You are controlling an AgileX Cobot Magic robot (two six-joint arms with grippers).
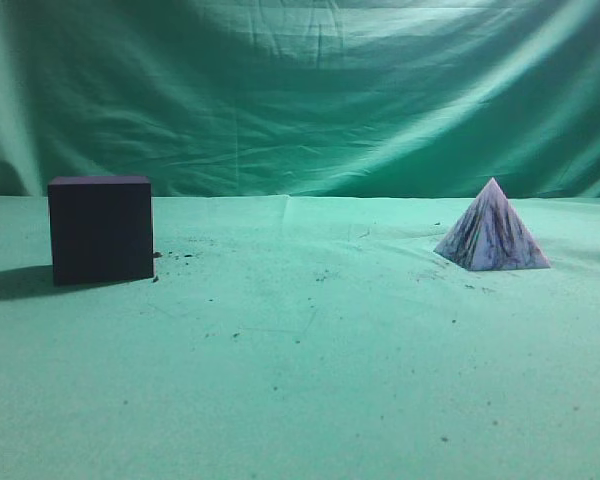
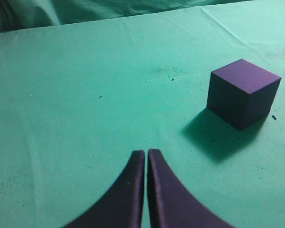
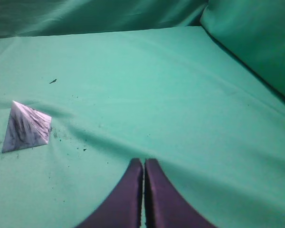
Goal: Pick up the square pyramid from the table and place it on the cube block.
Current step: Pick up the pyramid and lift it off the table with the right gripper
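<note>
The dark purple-black cube block (image 1: pixel 101 230) stands on the green table (image 1: pixel 300 350) at the left. It also shows in the left wrist view (image 2: pixel 242 93), up and to the right of my left gripper (image 2: pixel 146 153), which is shut and empty above the cloth. The pale marbled square pyramid (image 1: pixel 492 232) stands upright on the table at the right. In the right wrist view the pyramid (image 3: pixel 25 127) sits far to the left of my right gripper (image 3: pixel 143 161), which is shut and empty. Neither gripper shows in the exterior view.
A draped green backdrop cloth (image 1: pixel 300 90) closes off the back of the table and rises at the right in the right wrist view (image 3: pixel 256 42). Small dark specks (image 1: pixel 180 255) lie on the cloth near the cube.
</note>
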